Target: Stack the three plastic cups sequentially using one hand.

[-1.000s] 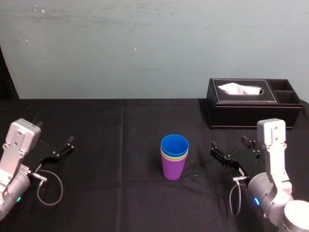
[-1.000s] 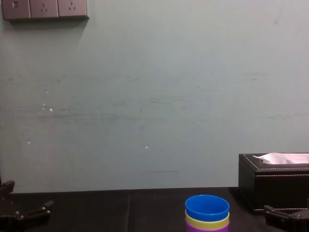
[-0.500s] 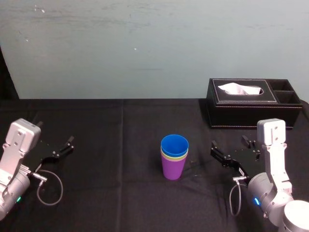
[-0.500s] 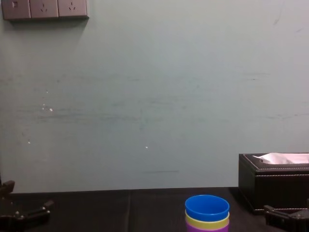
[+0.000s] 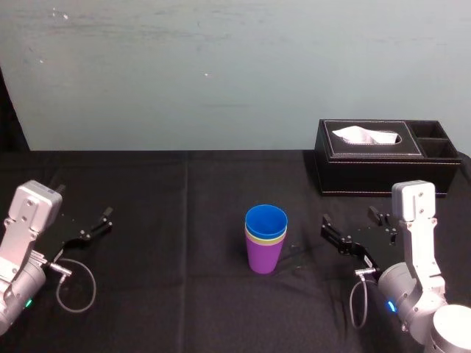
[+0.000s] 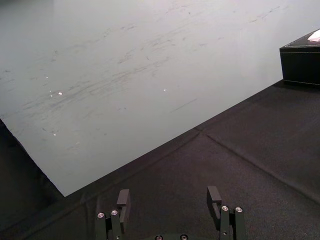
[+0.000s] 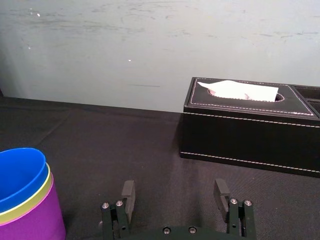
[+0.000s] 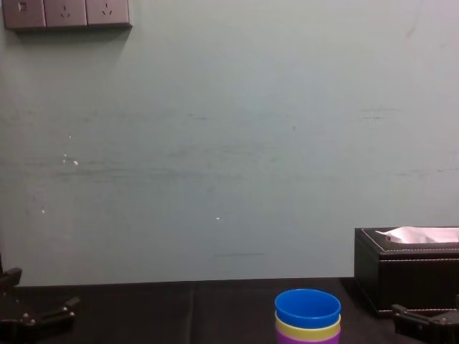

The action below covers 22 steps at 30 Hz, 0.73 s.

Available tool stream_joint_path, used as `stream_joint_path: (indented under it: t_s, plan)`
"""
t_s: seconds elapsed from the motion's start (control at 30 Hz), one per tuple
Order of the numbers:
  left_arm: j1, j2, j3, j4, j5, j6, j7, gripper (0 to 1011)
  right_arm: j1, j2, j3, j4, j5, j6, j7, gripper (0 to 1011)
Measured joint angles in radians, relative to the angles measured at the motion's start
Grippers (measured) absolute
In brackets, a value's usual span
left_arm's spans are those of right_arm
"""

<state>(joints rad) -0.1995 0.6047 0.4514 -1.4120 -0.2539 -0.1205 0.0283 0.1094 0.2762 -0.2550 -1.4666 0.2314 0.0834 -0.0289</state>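
The three plastic cups stand nested in one upright stack at the middle of the black table. The purple cup is at the bottom, the yellow-green cup sits inside it, and the blue cup is on top. The chest view shows the blue rim low in the picture. My right gripper rests to the right of the stack, apart from it and open, with nothing between its fingers. My left gripper is parked at the far left, open and empty as well.
A black tissue box with a white tissue stands at the back right, behind my right gripper. A pale wall runs along the table's far edge. Bare black cloth lies between the stack and the left arm.
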Motion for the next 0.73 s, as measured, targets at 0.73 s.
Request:
stream_joint_path:
  t_s: [0.73]
  plan:
    - [0.000, 0.000, 0.000, 0.000, 0.000, 0.000, 0.000, 1000, 0.000, 0.000, 0.000, 0.000, 0.000, 0.000, 0.000, 1000]
